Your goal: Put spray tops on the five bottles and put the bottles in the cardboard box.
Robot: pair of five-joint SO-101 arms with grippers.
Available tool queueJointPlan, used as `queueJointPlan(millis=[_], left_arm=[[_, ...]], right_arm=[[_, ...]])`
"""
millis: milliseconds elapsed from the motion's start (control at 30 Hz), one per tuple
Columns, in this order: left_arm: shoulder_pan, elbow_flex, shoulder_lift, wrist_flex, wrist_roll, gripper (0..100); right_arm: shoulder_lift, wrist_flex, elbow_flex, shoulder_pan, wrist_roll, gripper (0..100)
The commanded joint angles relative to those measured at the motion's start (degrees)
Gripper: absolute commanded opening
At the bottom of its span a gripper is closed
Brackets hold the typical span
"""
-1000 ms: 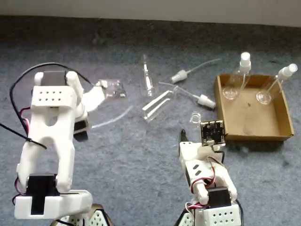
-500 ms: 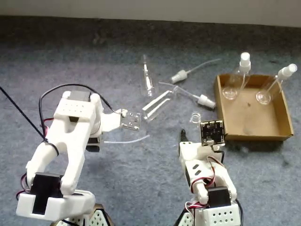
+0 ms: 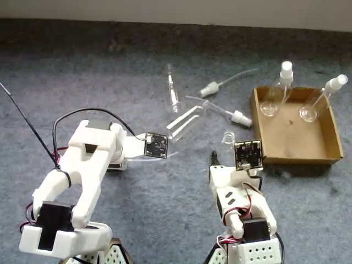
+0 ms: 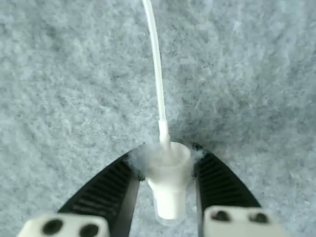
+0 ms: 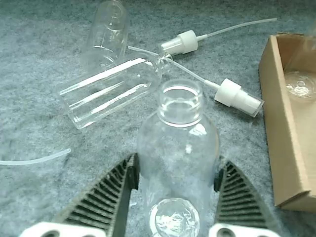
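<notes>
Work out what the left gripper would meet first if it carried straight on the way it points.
That can't be settled: the left gripper is shut on a spray top, but its tilt is unclear, so either the carpet or the open bottle in the right gripper might come first.

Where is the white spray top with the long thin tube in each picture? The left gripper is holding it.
Left wrist view: white spray top clamped in the left gripper, its tube pointing away.
High view: the tube sticks out beneath that arm's wrist, toward the lying clear bottle.
Right wrist view: the tube's tip, off to one side of that bottle.
Shared landmark for the last two: the lying clear bottle.
</notes>
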Motion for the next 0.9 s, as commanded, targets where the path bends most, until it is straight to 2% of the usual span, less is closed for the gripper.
queueJointPlan(millis=[0, 133, 300, 400, 500, 633, 733, 867], left_arm=[[1.2, 0.0, -1.9, -0.6, -2.7, 14], [0.9, -0.1, -2.3, -0.2, -2.5, 14], [0.7, -1.3, -2.7, -0.2, -2.4, 15], [0.8, -3.6, -3.5, 1.0, -0.7, 15], [1.3, -6.4, -7.4, 5.3, 4.1, 15], [2.3, -8.0, -14.4, 10.5, 6.0, 15], [2.5, -7.9, -20.0, 13.2, 13.7, 15], [3.5, -7.9, -27.4, 17.1, 31.1, 15]], right_arm=[[-0.2, -1.1, 5.1, 0.6, -0.4, 16.6], [-0.2, -1.1, 5.1, 0.6, -0.2, 16.6], [-0.2, -1.1, 5.1, 0.6, 9.5, 16.6], [-0.2, -1.1, 5.1, 0.6, 8.2, 16.6], [-0.2, -1.1, 5.1, 0.6, 7.6, 16.6], [-0.2, -1.1, 5.1, 0.6, 7.5, 16.6], [-0.2, -1.1, 5.1, 0.6, 7.5, 16.6], [-0.2, -1.1, 5.1, 0.6, 7.6, 16.6]])
